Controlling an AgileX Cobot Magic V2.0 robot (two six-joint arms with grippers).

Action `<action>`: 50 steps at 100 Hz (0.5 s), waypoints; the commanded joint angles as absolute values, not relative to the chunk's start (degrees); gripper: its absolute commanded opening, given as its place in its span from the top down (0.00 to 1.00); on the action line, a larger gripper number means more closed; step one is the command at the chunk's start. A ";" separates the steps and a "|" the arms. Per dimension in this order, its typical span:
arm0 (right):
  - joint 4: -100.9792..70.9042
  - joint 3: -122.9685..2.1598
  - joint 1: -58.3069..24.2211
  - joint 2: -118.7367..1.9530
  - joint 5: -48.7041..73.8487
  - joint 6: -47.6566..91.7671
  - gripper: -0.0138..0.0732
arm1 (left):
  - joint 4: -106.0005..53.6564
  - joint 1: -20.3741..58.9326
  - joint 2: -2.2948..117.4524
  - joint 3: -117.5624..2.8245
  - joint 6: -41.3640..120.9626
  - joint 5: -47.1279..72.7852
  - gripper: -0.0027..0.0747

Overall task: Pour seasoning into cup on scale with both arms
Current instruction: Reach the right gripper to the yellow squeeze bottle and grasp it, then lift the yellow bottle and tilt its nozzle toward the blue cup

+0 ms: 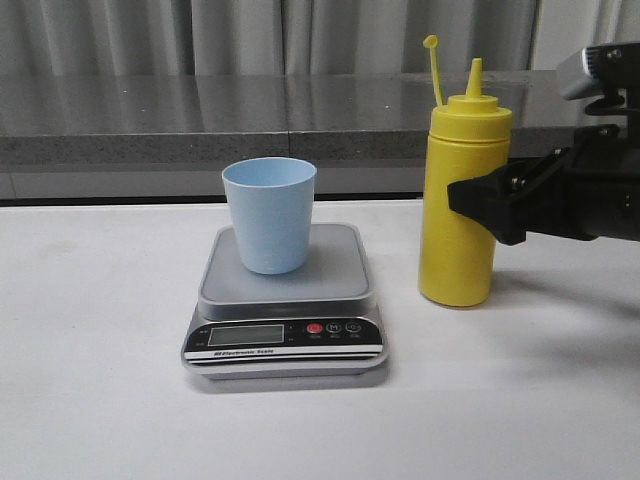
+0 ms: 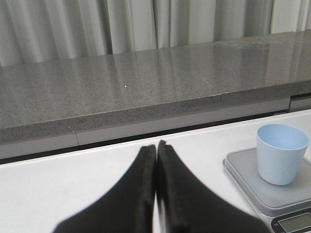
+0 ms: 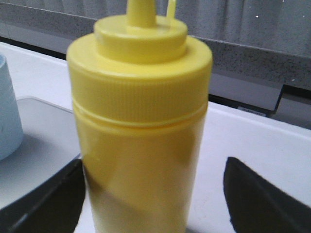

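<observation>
Nearest us in the front view, the scale (image 1: 284, 320) sits flat on the white table (image 1: 90, 400). We read "Electronic Scale" in small white letters on its black front panel, under a blank display (image 1: 245, 335). Beside the display we note a red button (image 1: 315, 328) and two further round buttons marked "M" and what looks like "C"; the print beneath them is too small to make out.

The cup (image 1: 269, 214), light blue, plain, unmarked, stands upright on the left half of the scale's platform. In the right wrist view only a sliver of it shows at the frame edge.

The bottle (image 1: 462, 190), yellow, carries no label that we can see. It stands upright on the table just right of the scale, nozzle bare, cap strap sticking up behind it.

The right gripper (image 1: 487, 205) comes in from the right at mid-height on the bottle. Its fingers (image 3: 252, 201) are spread wide to either side of the bottle in the wrist view; one looks close against it, the other stands clear. Most of that arm is cut off.

The left gripper (image 2: 156, 160) is pressed together, holding nothing, above the table left of the scale. It lies outside the front view.
</observation>
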State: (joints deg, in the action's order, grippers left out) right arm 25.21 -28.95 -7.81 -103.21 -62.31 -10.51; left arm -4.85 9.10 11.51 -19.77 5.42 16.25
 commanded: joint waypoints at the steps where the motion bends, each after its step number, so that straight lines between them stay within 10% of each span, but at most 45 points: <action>1: 25.65 -30.59 -8.36 -102.24 -66.43 -10.46 0.17 | -5.07 8.98 11.94 -21.15 5.23 12.03 0.99; 50: 25.86 -36.95 -10.96 -107.17 -64.01 -10.46 0.17 | -5.07 8.98 11.94 -21.15 5.23 12.03 0.99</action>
